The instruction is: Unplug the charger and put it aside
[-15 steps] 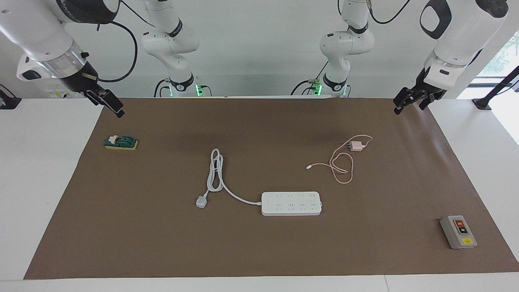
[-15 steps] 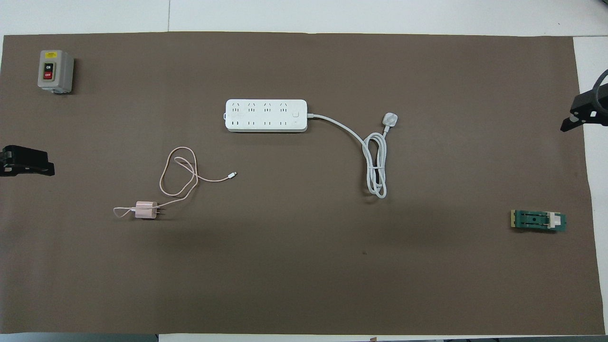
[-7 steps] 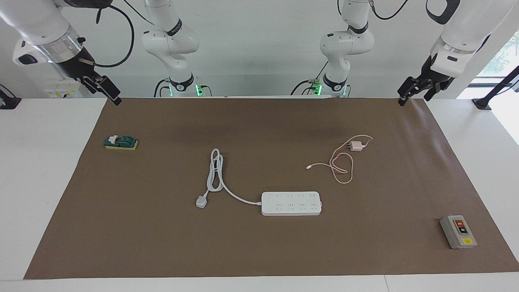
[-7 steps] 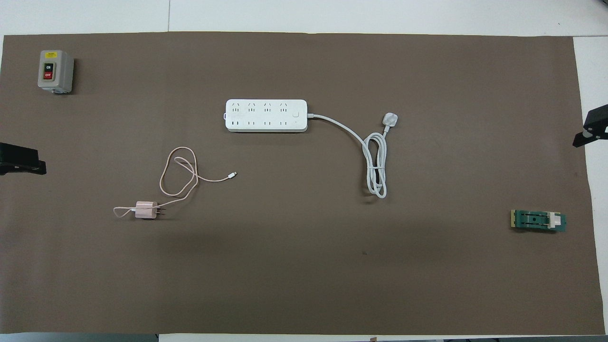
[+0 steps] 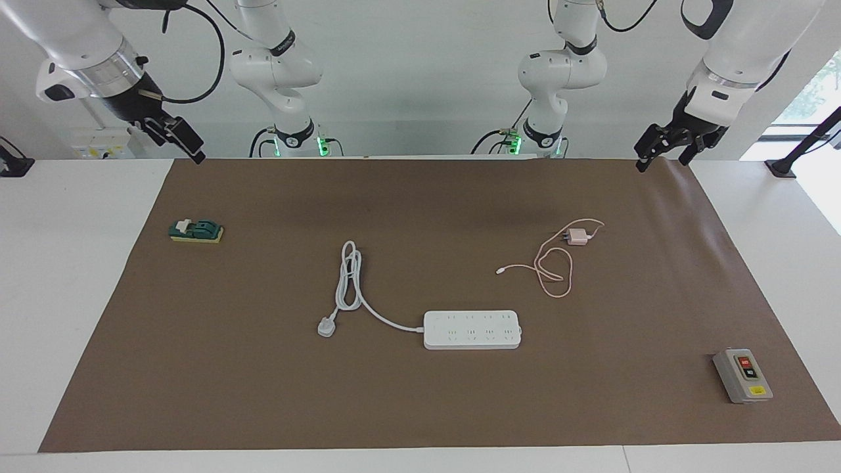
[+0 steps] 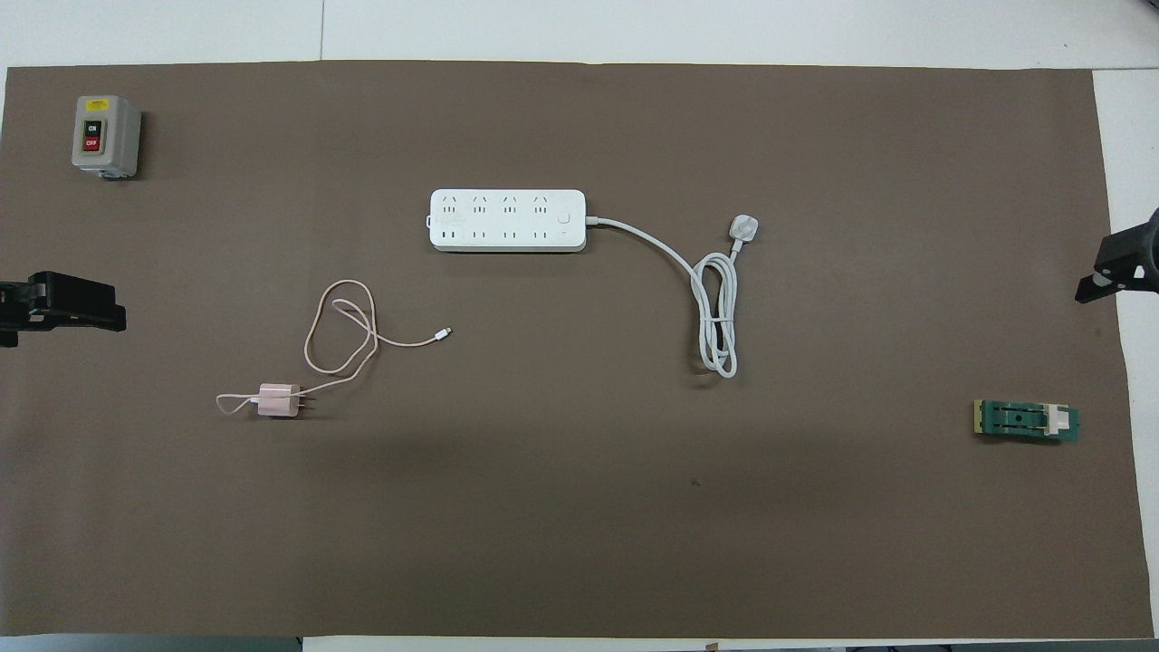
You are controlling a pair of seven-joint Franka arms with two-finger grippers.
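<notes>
The pale-pink charger (image 5: 578,237) lies on the brown mat, prongs free, with its thin pink cable (image 5: 555,270) looped beside it. It is apart from the white power strip (image 5: 472,329) and nearer to the robots than the strip. It also shows in the overhead view (image 6: 278,400), as does the strip (image 6: 507,220). My left gripper (image 5: 661,157) is open and empty, up in the air over the mat's edge at the left arm's end (image 6: 113,312). My right gripper (image 5: 187,144) is raised over the mat's edge at the right arm's end (image 6: 1106,272) and holds nothing.
The strip's thick white cord ends in a white three-pin plug (image 5: 326,326) lying on the mat. A green switch block (image 5: 196,230) sits toward the right arm's end. A grey push-button box (image 5: 742,376) stands at the left arm's end, farther from the robots.
Both grippers stayed high above the mat's edges and shifted only a little. The charger, cable and strip have not moved.
</notes>
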